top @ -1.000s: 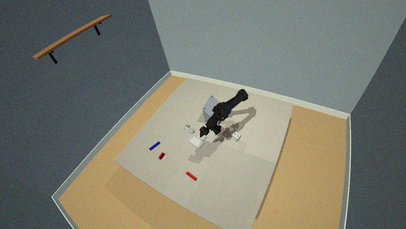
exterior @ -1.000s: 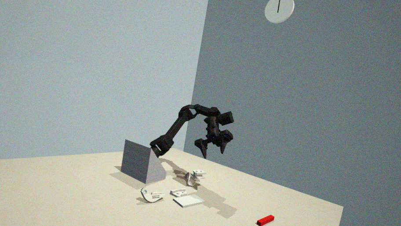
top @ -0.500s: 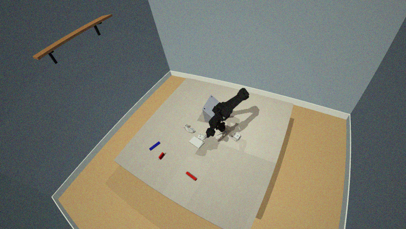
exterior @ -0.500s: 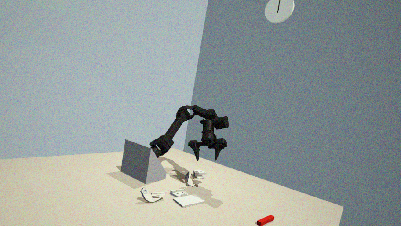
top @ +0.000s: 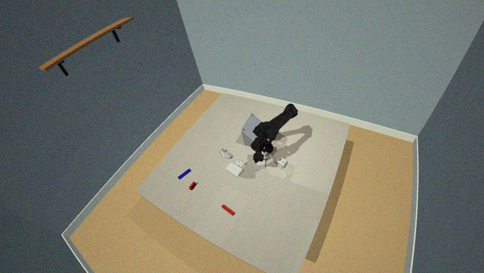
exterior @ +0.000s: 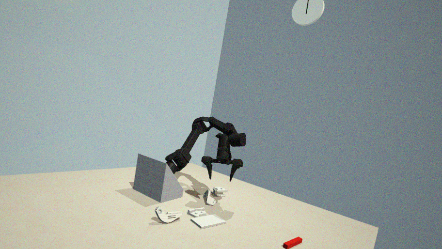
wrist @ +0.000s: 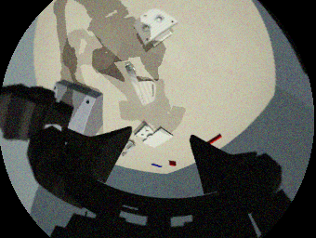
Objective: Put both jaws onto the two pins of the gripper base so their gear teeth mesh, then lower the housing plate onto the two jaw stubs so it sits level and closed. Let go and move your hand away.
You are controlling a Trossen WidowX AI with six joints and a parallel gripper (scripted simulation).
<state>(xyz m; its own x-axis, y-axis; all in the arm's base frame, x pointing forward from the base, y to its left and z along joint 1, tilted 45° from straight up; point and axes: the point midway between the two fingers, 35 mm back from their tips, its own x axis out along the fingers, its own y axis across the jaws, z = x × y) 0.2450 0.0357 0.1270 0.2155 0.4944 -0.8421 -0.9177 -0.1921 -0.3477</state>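
Observation:
My gripper [exterior: 220, 179] [wrist: 161, 134] is open and empty, fingers pointing down above the table. One white jaw [top: 262, 163] [exterior: 208, 198] [wrist: 147, 91] lies below it, partly covered by the arm in the top view. The other white jaw [top: 225, 154] [exterior: 168, 217] [wrist: 128, 148] lies apart, nearer the arm's grey mount. Between the jaws and towards the red bars is what looks like the gripper base [top: 234, 169] [exterior: 209, 221] [wrist: 158, 138], a flat slab with a small pinned section at one edge. The likely housing plate [top: 282, 163] [exterior: 219, 190] [wrist: 155, 27], with two round features, lies beyond the first jaw. No parts are joined.
The grey wedge mount [top: 249, 133] [exterior: 149, 178] [wrist: 84, 109] stands beside the arm. A blue bar [top: 184, 173] [wrist: 156, 165], a short red block [top: 192, 185] [wrist: 172, 163] and a longer red bar [top: 227, 210] [exterior: 292, 242] [wrist: 215, 138] lie farther out on the table [top: 270, 220].

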